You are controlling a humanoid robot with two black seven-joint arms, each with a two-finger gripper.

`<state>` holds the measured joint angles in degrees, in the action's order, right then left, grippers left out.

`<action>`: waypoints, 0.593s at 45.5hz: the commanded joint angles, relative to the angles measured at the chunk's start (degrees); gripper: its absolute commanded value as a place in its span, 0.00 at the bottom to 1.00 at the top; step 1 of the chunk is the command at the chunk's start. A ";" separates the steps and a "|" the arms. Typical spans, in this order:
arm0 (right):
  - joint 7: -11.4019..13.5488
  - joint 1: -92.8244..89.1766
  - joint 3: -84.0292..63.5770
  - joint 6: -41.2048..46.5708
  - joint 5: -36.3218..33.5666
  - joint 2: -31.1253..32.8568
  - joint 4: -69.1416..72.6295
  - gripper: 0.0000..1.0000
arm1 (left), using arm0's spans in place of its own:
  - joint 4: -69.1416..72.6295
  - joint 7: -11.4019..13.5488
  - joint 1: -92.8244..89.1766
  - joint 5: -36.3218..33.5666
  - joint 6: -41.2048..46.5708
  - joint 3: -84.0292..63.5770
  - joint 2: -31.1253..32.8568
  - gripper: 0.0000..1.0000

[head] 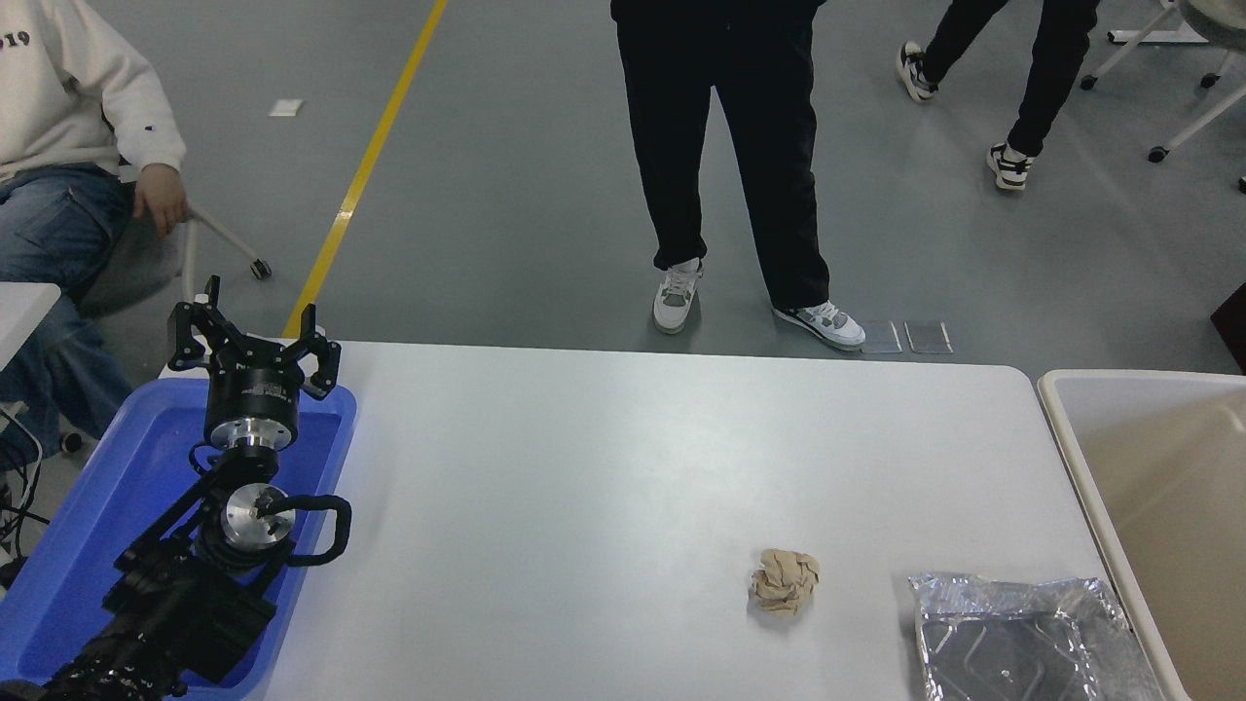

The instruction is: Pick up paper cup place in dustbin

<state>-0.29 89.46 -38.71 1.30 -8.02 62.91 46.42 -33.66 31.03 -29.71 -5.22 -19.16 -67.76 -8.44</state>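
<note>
1 head view | left end effector (255, 336) parked over blue tray (88, 526), fingers spread, grasping nothing | right arm and paper cup out of view | dustbin (1071, 458) at table (623, 467) right edge | paper ball (785, 581) beside foil tray (1022, 643)

- 1 white table (604, 467)
- 1 blue tray (88, 516)
- 1 beige dustbin (1071, 428)
- 1 crumpled paper ball (785, 581)
- 1 foil tray (1022, 638)
- 1 robot gripper (255, 336)
- 3 people: 1 seated (68, 127), 1 standing (740, 156), 1 walking (1012, 68)
</note>
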 commanded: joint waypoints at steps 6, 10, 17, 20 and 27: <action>0.99 -36.19 33.33 -4.99 -9.03 -16.05 -23.89 0.00 | 0.00 0.00 0.00 -0.06 0.00 0.00 0.00 0.99; 0.99 -40.24 36.68 -1.39 -7.89 -23.34 -33.92 0.00 | 0.00 0.00 0.00 -0.06 0.00 0.00 0.00 0.99; 0.91 -44.98 38.26 1.43 -7.89 -31.09 -43.34 0.00 | 0.00 0.00 0.00 0.03 0.00 0.00 0.00 0.99; 0.91 -46.13 39.32 1.43 -7.89 -31.80 -43.61 0.00 | 0.00 0.00 0.00 0.03 0.00 0.00 0.00 0.99; 0.91 -50.43 39.94 1.16 -7.89 -33.03 -43.78 0.00 | 0.00 0.00 0.00 0.03 0.00 0.00 0.00 0.99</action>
<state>0.57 47.61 -3.12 1.56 -15.58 35.85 8.99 -33.66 31.03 -29.71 -5.22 -19.16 -67.77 -8.44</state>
